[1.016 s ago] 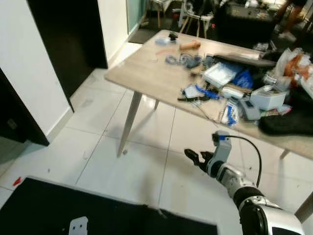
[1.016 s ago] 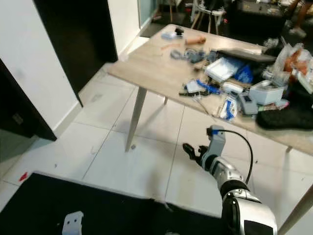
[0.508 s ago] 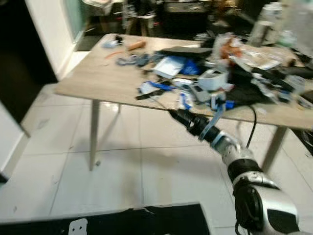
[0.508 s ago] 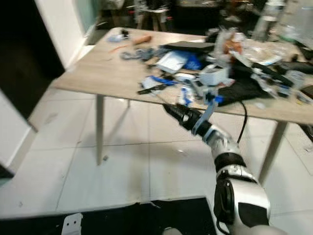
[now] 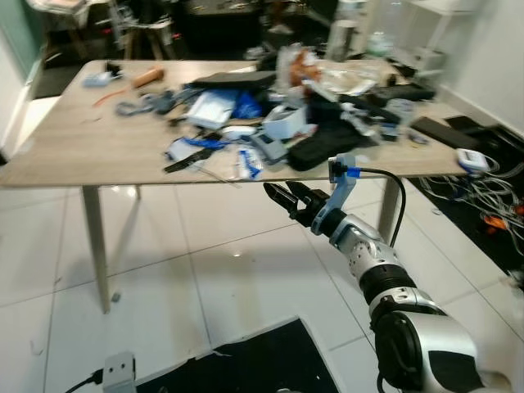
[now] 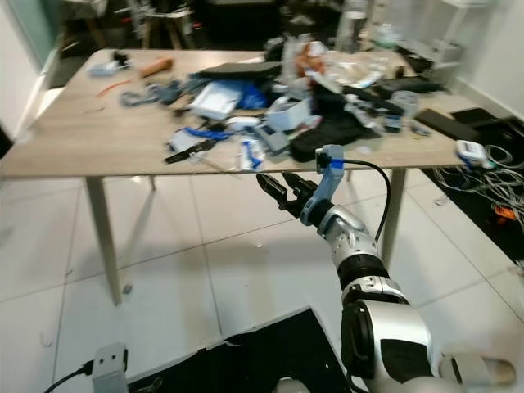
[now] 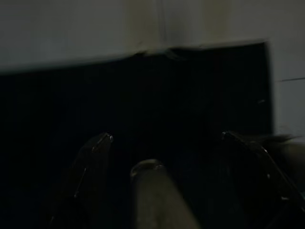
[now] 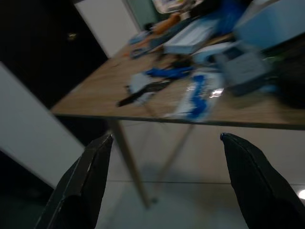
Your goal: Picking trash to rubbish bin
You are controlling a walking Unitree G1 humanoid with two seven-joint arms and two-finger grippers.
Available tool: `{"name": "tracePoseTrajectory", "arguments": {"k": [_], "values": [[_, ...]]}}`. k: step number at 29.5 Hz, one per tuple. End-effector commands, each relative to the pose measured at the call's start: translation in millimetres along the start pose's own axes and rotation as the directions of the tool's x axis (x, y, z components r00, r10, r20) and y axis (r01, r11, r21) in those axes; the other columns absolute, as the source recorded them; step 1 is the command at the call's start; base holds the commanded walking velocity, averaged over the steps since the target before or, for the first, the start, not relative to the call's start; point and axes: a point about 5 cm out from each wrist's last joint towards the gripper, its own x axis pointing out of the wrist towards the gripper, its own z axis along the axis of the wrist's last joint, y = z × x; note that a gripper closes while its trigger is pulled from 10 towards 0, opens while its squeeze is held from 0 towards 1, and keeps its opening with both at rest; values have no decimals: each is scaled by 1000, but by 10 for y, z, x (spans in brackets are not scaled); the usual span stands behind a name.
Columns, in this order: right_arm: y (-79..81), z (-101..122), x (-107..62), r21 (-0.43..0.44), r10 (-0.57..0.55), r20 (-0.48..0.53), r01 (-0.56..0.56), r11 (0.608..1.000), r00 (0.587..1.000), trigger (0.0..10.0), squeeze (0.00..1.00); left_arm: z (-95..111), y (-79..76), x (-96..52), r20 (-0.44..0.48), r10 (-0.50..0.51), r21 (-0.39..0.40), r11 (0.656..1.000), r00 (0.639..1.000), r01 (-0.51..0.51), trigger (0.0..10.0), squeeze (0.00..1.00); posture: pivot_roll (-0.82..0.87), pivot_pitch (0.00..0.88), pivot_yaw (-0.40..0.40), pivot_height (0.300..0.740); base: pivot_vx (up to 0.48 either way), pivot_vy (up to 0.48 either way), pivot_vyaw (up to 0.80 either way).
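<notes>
Crinkly blue-and-white wrapper, probably plastic, looks light and limp at mid-frame table edge; pinch its middle. Right gripper fingers spread wide, empty.

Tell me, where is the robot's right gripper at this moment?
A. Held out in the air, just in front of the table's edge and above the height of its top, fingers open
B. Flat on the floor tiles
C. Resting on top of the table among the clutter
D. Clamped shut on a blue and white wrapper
A: the right gripper is held out over the floor, just in front of the table's edge and above the height of its top, its fingers spread with nothing between them.
</notes>
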Motion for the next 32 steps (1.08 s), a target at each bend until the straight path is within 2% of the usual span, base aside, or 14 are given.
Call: {"name": "tracePoseTrajectory", "arguments": {"k": [1, 5, 14, 20, 27, 32], "values": [[103, -20, 80, -55, 31, -13, -31, 998, 999, 10000, 0, -63, 48, -29, -9, 10, -22, 1000, 1000, -10, 10000, 0, -22, 33, 11, 740, 0, 0, 0], [179, -22, 118, -110, 60, -15, -62, 992, 998, 10000, 0, -40, 43, -23, 0, 5, -22, 1000, 1000, -5, 10000, 0, -31, 31, 17, 740, 0, 0, 0], [275, -89, 152, -138, 90, -28, -93, 986, 996, 10000, 0, -39, 24, -18, -4, -7, -16, 1000, 1000, 7, 10000, 0, -45, 29, 25, 740, 276, 0, 0], [238, -56, 145, -149, 45, -16, -47, 988, 999, 10000, 0, -91, -10, -23, -23, -19, -9, 1000, 1000, 18, 10000, 0, -61, 35, 35, 740, 351, 0, 0], [198, 22, 145, -168, 15, -2, -15, 986, 1000, 10000, 0, -119, -42, -22, -32, -27, -6, 1000, 999, 27, 10000, 0, -69, 35, 32, 740, 355, 0, -800], [175, 106, 150, -197, -9, 22, 13, 980, 1000, 10000, 0, -129, -54, -22, -35, -32, -6, 999, 999, 32, 10000, 0, -68, 35, 29, 740, 358, 0, 0]]}}
